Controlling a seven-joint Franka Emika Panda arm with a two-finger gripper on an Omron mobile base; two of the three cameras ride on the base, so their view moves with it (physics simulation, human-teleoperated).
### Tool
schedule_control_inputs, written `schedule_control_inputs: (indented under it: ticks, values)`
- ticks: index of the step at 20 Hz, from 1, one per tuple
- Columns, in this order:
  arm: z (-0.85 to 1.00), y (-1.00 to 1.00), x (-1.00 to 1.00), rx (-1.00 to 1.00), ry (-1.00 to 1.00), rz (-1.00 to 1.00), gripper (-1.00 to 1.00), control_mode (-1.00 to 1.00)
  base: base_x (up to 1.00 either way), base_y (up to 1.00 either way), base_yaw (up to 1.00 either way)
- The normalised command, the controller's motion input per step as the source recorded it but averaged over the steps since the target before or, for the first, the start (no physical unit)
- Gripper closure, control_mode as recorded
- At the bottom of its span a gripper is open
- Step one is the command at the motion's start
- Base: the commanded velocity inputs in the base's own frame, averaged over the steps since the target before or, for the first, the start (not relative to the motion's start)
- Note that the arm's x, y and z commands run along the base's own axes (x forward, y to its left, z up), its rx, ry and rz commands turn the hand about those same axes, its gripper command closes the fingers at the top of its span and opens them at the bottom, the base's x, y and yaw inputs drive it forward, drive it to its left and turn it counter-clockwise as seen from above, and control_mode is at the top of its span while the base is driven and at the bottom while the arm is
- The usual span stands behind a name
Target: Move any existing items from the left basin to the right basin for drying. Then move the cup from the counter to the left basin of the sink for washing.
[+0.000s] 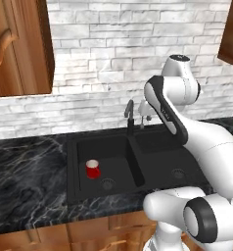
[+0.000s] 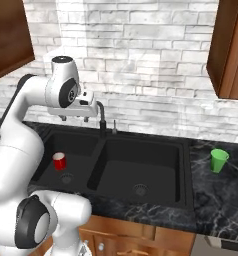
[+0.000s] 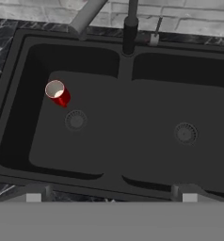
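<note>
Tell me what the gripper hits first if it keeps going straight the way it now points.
Most likely the sink itself: the open gripper points down at it, roughly toward the ridge between the basins. The red cup sits left of that line. Depth is uncertain.

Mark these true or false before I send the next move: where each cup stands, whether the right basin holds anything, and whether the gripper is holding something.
1. The red cup stands upright in the left basin. True.
2. The green cup is already in the sink. False: it stands on the counter, right of the sink.
3. The right basin holds a cup. False: only its drain shows there.
4. The gripper grips the red cup. False: it is open, high above the sink, holding nothing.
5. The faucet rises behind the ridge between the basins. True.
</note>
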Motion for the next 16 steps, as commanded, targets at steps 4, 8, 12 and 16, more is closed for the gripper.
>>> schedule_control_inputs:
  ticks: [4, 8, 12, 16]
  values:
    - [0.0, 0.0, 0.0, 0.0, 0.0, 0.0, -1.0, 1.0, 0.55, -0.27, 0.0]
    - [0.0, 0.0, 0.0, 0.0, 0.0, 0.0, -1.0, 1.0, 0.12, -0.07, 0.0]
    - [0.0, 0.0, 0.0, 0.0, 0.0, 0.0, -1.0, 1.0, 0.0, 0.0, 0.0]
    - [0.0, 0.0, 0.0, 0.0, 0.0, 0.0, -1.0, 1.0, 0.0, -0.03, 0.0]
